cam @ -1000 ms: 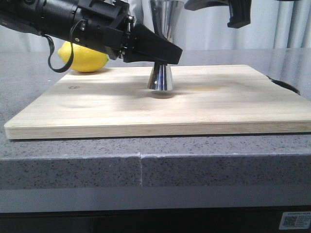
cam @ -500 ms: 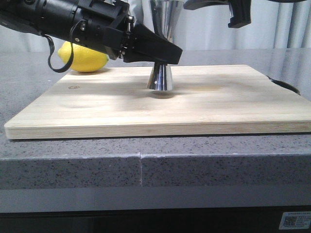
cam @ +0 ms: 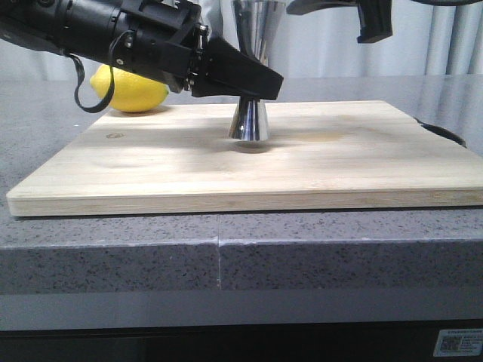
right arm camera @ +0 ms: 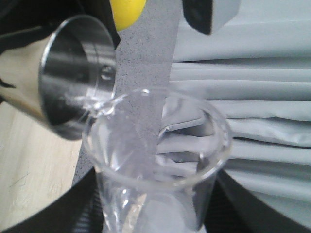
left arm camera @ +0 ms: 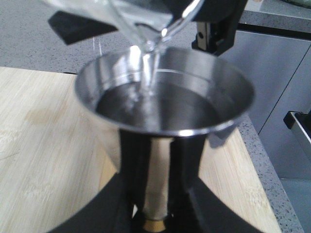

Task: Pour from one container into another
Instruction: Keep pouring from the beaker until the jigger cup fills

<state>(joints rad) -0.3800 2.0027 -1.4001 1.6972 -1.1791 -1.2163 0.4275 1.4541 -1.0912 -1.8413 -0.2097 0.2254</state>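
The steel jigger (cam: 249, 121) stands on the wooden board (cam: 226, 177), and my left gripper (cam: 255, 81) is shut on its narrow waist. In the left wrist view the black fingers (left arm camera: 133, 160) flank the jigger (left arm camera: 165, 104), whose upper cup holds clear liquid. The tilted glass beaker (left arm camera: 146, 19) hangs over that cup, and a thin stream (left arm camera: 148, 73) falls from its lip. My right gripper (right arm camera: 155, 218) is shut on the beaker (right arm camera: 155, 160), its lip over the jigger's rim (right arm camera: 73, 73). In the front view only the right gripper's finger (cam: 375, 21) shows; the beaker is out of view.
A yellow lemon (cam: 128, 87) lies on the grey counter behind the board's far left corner, behind my left arm. The counter's front edge (cam: 219, 241) runs below the board. Grey curtains hang at the back.
The right gripper's finger has edged slightly to the right at the top of the front view. The jigger and the left arm have not moved.
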